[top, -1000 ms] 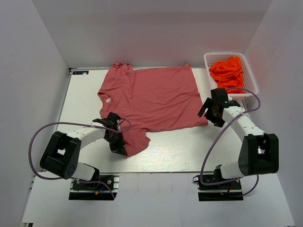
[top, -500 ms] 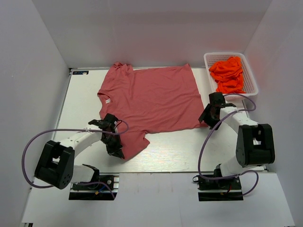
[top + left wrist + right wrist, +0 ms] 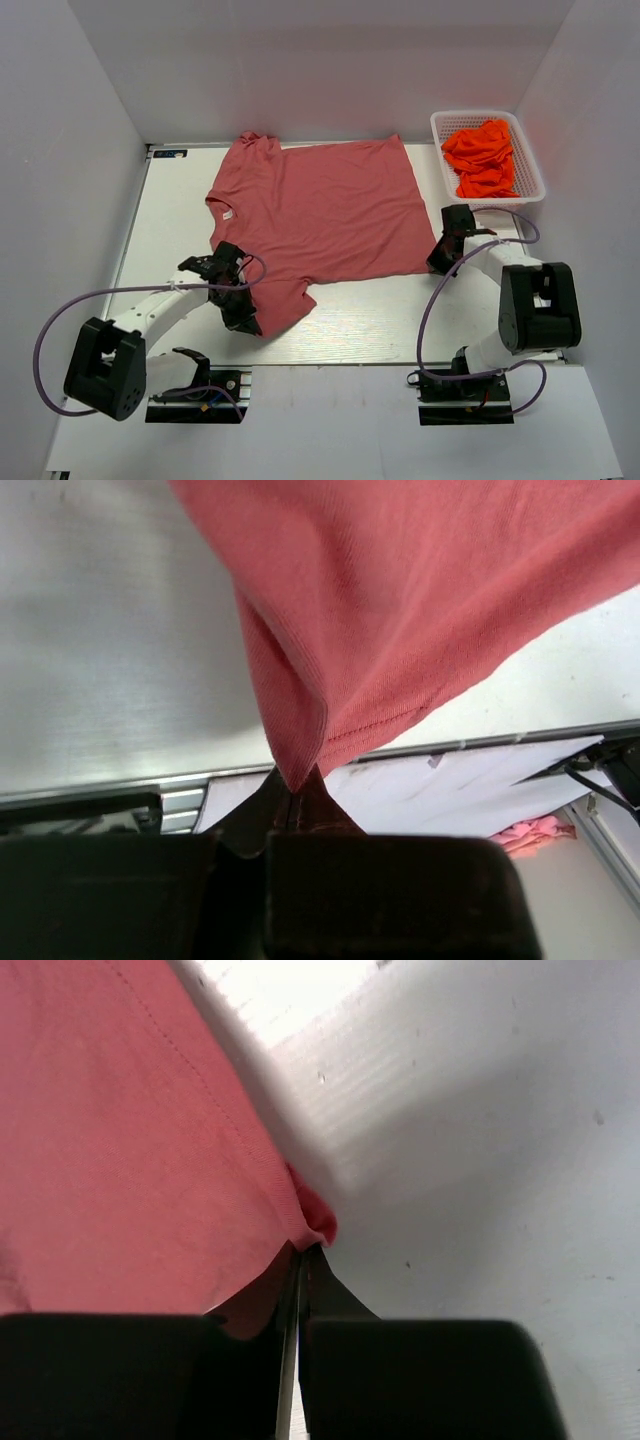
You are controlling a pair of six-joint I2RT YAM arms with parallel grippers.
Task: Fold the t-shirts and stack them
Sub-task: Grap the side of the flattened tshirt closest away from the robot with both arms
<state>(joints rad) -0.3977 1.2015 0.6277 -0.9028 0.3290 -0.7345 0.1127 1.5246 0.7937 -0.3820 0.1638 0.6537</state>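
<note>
A large rose-red t-shirt lies spread flat on the white table, its small white neck label at the left. My left gripper is shut on the near sleeve's edge; the left wrist view shows the red cloth pinched at the fingertips. At the shirt's near right hem corner my right gripper is shut on the cloth; the right wrist view has the red corner caught at its tips. Bright orange t-shirts lie heaped in a basket.
The white mesh basket stands at the back right of the table. White walls enclose the table on three sides. The table's near edge runs just in front of both arm bases. Purple cables loop beside each arm.
The right gripper has come down to the shirt's near right corner and closed on it. The left arm has risen a little, still holding the sleeve.
</note>
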